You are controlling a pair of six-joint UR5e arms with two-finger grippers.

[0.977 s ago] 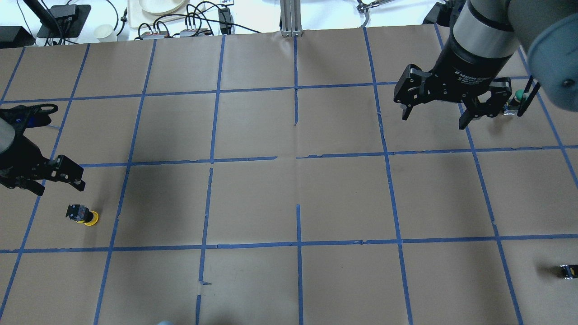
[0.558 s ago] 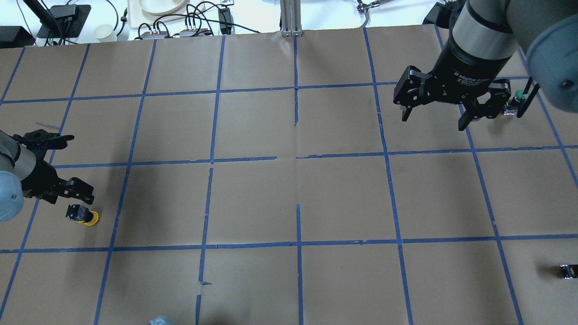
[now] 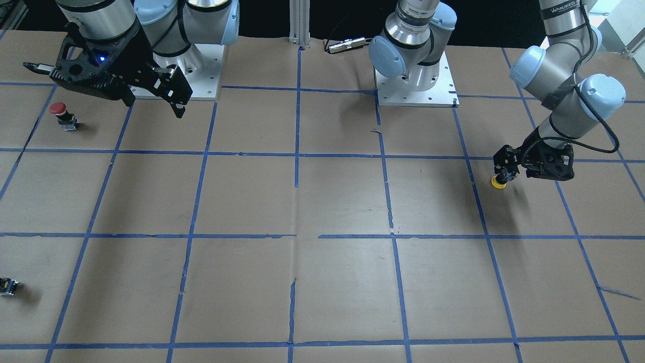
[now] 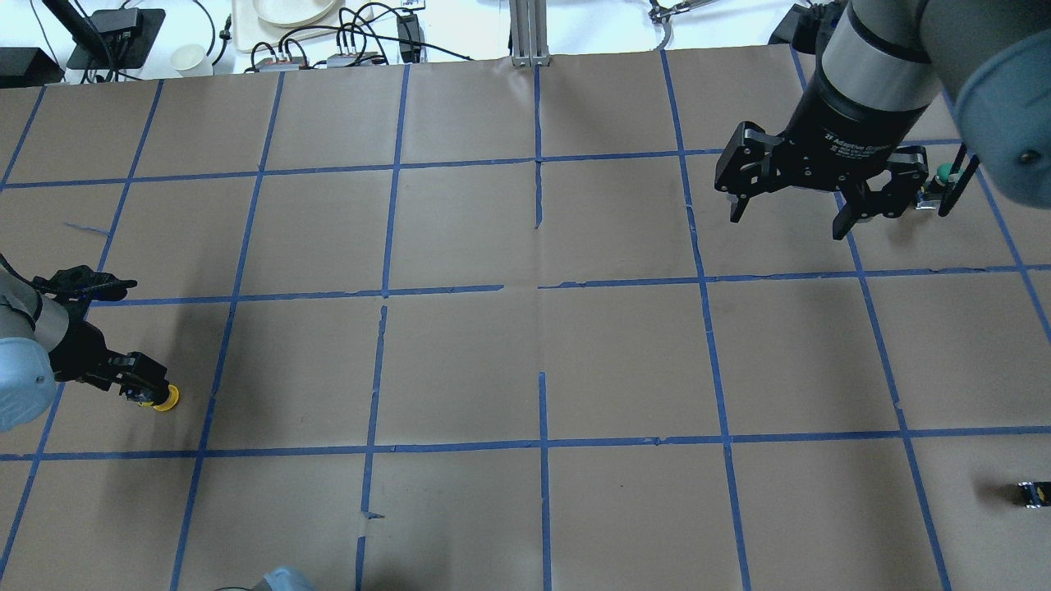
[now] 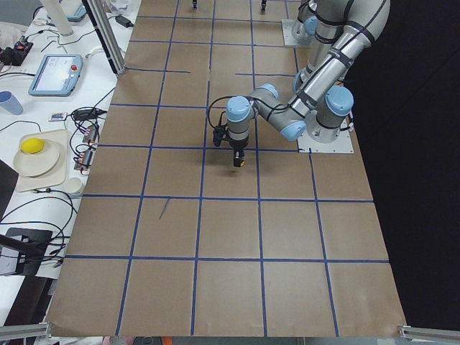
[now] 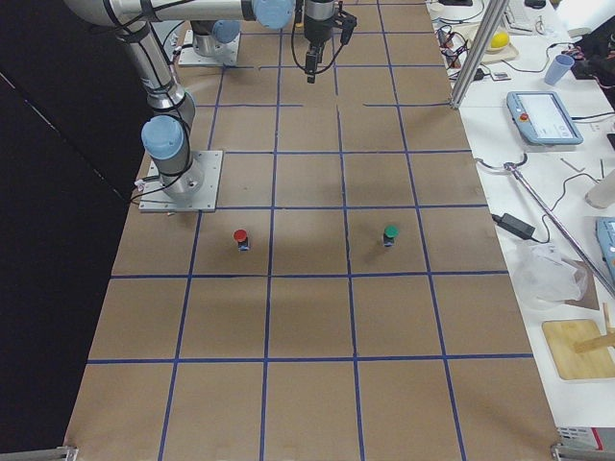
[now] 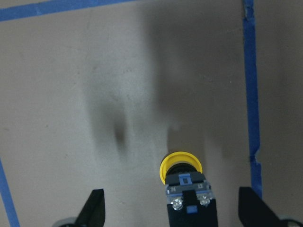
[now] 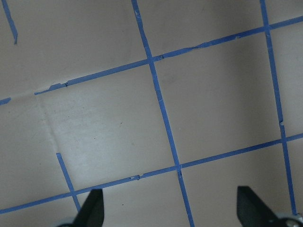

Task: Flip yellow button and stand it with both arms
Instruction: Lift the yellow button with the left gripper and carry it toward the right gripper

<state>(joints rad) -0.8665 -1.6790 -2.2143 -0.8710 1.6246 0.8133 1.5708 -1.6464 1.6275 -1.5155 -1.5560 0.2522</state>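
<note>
The yellow button lies on its side on the paper at the table's left, its yellow cap pointing away from my left arm. In the left wrist view the cap and black body sit between my spread fingers. My left gripper is open, low over the button, its jaws on either side of the black body without closing on it. It also shows in the front-facing view just above the cap. My right gripper is open and empty, held high over the far right of the table.
A red-capped button stands near my right arm's base. A green-capped button stands just behind the right gripper. The red-capped button's small black switch block shows at the near right edge of the top view. Blue tape lines grid the brown paper.
My left gripper has moved toward me and down onto the yellow button, which now sits between its open fingers. The button has not moved. The right gripper has barely shifted.
</note>
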